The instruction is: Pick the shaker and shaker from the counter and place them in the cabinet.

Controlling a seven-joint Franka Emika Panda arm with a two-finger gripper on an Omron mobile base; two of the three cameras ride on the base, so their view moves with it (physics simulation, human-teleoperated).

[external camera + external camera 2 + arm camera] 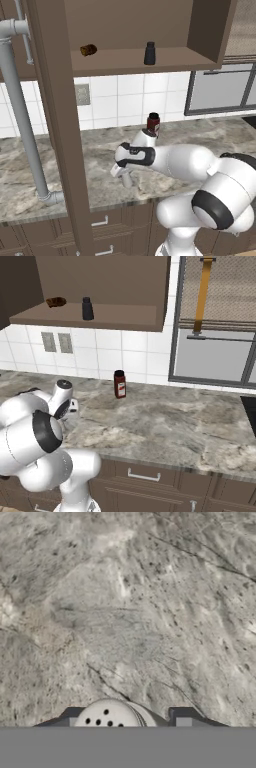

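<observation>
Pale shaker (107, 716) between the finger tips (182, 718), low over the counter (130, 612)

White domed cap, small holes; body cut off below; I think the gripper (126, 178) is clamped on it, view poor; black shaker (149, 53) upright in the cabinet (125, 60).

I see the counter (200, 140) as polished grey-brown marbled stone, veined and faintly glossy. The cabinet (60, 125) reads as matt brown wood, smooth and plain. On its base board the black shaker (149, 53) looks like matt plastic. Under my hand camera the pale shaker (107, 714) shows a smooth off-white perforated cap. Near the counter's back edge, the dark red bottle (119, 384) looks slightly glossy.
</observation>
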